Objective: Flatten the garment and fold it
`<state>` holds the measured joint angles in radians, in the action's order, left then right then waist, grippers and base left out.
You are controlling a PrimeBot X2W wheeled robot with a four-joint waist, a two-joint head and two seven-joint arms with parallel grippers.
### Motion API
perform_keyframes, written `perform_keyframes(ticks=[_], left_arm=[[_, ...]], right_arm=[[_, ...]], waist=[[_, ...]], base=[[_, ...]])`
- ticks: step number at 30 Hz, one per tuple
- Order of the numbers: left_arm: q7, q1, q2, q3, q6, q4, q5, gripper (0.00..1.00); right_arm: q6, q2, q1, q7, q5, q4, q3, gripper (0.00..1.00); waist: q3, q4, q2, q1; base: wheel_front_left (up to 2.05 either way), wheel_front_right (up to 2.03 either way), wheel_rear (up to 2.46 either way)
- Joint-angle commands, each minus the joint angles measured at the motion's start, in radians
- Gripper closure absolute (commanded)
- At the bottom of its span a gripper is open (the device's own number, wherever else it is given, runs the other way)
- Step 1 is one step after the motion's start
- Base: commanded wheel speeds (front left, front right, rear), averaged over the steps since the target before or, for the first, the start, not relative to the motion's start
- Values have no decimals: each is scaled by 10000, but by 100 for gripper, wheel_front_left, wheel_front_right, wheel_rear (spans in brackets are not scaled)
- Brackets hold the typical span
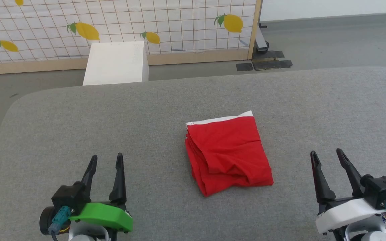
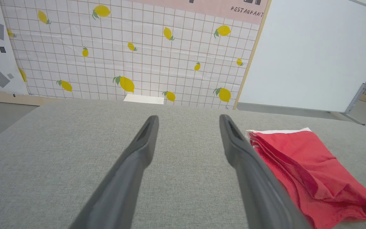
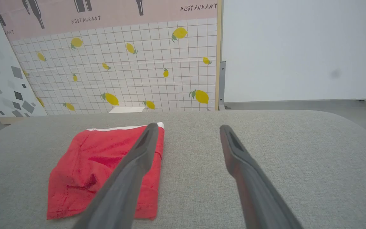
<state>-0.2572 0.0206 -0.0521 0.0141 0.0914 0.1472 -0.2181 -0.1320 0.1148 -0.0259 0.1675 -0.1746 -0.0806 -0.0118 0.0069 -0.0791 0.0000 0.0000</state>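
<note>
The red garment (image 1: 228, 154) lies folded into a compact rectangle on the grey padded table (image 1: 79, 127), a white band along its far edge. In the left wrist view the garment (image 2: 310, 168) sits to the right of my fingers; in the right wrist view the garment (image 3: 100, 171) sits to the left, partly behind one finger. My left gripper (image 1: 107, 160) stands open at the lower left, apart from the cloth. My right gripper (image 1: 327, 155) stands open at the lower right, also apart from it. Neither holds anything.
A white box (image 1: 116, 63) stands on the floor beyond the table's far edge. Behind it is a lemon-patterned panel (image 1: 166, 23) in a wooden frame, with dark floor plates (image 1: 266, 62) at its right end. The table's corners are rounded.
</note>
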Motion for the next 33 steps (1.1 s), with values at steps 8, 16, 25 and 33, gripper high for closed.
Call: perform_keyframes(ticks=[8,16,25,33], left_arm=[[-45,-144,18,16,-30,-35,8,0],[-45,40,18,69,-33,-170,89,0],[-46,558,18,276,39,-230,221,0],[-46,728,18,428,5,-246,152,0]], right_arm=[[13,-11,-77,-159,-131,-60,-21,0],[13,249,1403,-2749,-3416,-821,545,0],[13,11,3773,-7164,-6452,-3783,-1720,0],[13,-309,5478,-9581,-6073,-6332,-3512,0]], waist=[[37,58,0,0],[469,298,0,0],[1224,1295,0,0],[1576,2185,0,0]], base=[[0,0,0],[0,0,0],[0,0,0],[0,0,0]])
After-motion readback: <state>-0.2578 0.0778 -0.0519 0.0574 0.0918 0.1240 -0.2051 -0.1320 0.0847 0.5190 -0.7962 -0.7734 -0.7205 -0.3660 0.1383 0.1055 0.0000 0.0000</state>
